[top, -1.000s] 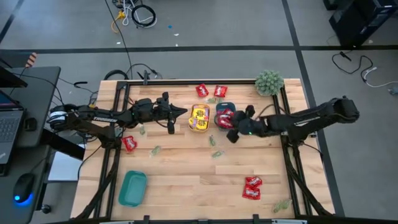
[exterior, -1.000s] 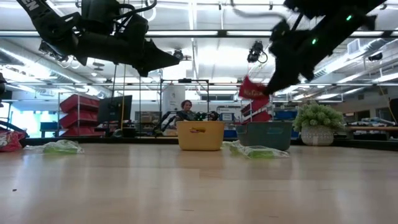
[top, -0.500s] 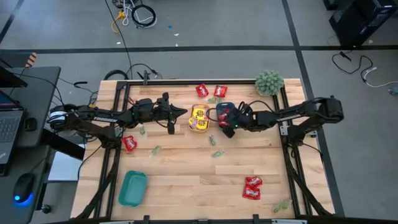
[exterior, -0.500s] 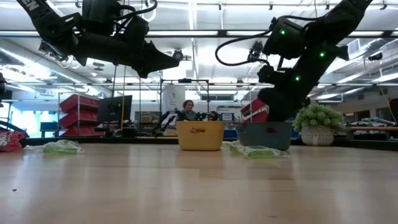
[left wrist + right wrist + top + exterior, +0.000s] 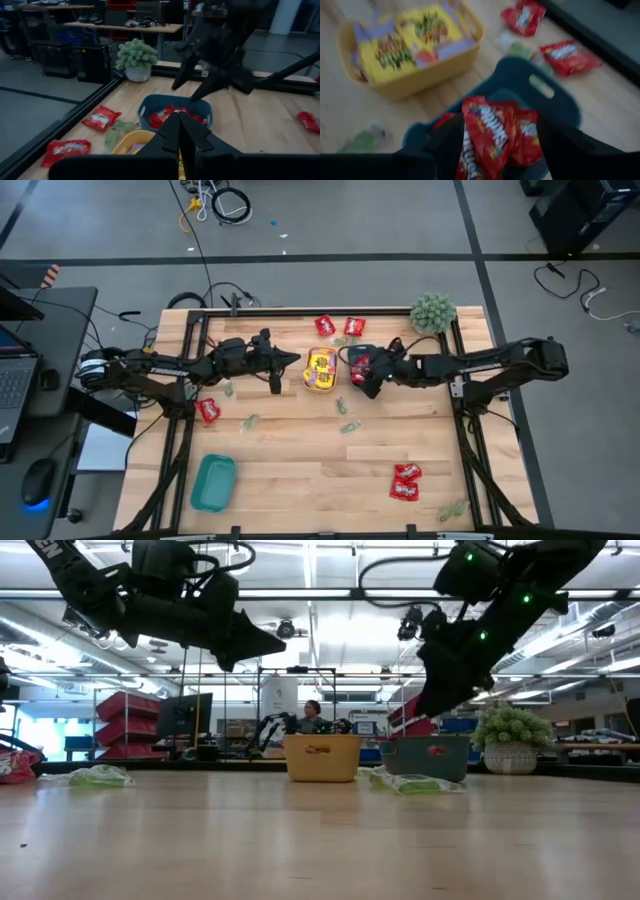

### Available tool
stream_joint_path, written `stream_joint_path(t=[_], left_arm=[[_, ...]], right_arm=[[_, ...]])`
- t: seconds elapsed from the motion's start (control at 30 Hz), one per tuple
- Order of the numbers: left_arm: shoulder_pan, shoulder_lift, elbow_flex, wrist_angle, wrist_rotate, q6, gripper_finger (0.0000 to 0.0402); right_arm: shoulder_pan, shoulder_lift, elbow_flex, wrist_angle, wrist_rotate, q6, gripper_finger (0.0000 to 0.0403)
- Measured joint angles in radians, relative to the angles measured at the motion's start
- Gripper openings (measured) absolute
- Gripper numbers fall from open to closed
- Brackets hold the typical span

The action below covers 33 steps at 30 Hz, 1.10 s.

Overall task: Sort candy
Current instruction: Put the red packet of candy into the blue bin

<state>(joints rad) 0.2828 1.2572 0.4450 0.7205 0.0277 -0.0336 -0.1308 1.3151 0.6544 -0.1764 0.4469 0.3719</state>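
Right gripper (image 5: 366, 376) above blue tray (image 5: 361, 356), jaws spread wide, empty. Red packets (image 5: 490, 132) piled inside that tray, directly below. Yellow packets (image 5: 320, 368) in yellow tray (image 5: 320, 387) just beside. More red packets (image 5: 406, 481) and green pieces (image 5: 347, 427) loose across bench (image 5: 300, 460). Left gripper (image 5: 290, 360) raised near yellow tray, jaws pressed together, nothing held.

High view: overhead, straight down, whole table. Low view: tabletop height, level toward the far room. Wrist views: close. All four share the blue tray (image 5: 358, 366) (image 5: 424, 757) (image 5: 150, 104) (image 5: 555, 97).
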Motion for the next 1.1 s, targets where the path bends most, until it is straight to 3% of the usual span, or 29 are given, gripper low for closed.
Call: stream_joint_path(t=[0.1,0.17,0.33,0.4,0.73,0.93,1.1], left_arm=[[0.005,0.000,-0.022,0.023,-0.003,-0.014,0.0003],[0.005,0.000,-0.036,0.041,-0.002,-0.023,0.0003],[0.005,0.000,-0.082,0.114,-0.002,-0.024,0.0003],[0.005,0.000,-0.094,0.128,-0.005,-0.025,0.0003],[0.005,0.000,-0.103,0.123,-0.010,-0.028,0.0003],[0.005,0.000,-0.103,0.125,-0.012,-0.029,0.0003],[0.005,0.000,-0.103,0.128,-0.013,-0.028,0.0003]], right_arm=[[-0.024,-0.041,0.000,0.007,-0.017,-0.001,0.0219],[-0.050,-0.045,0.000,0.022,-0.071,-0.002,0.0188],[-0.092,0.037,0.000,0.089,-0.224,-0.041,0.0042],[-0.099,0.076,0.000,0.107,-0.236,-0.060,0.0014],[-0.143,0.218,0.000,0.150,-0.281,-0.036,0.0010],[-0.167,0.121,0.000,0.179,-0.223,-0.104,0.0048],[-0.294,0.036,0.021,0.187,-0.191,-0.144,0.0101]])
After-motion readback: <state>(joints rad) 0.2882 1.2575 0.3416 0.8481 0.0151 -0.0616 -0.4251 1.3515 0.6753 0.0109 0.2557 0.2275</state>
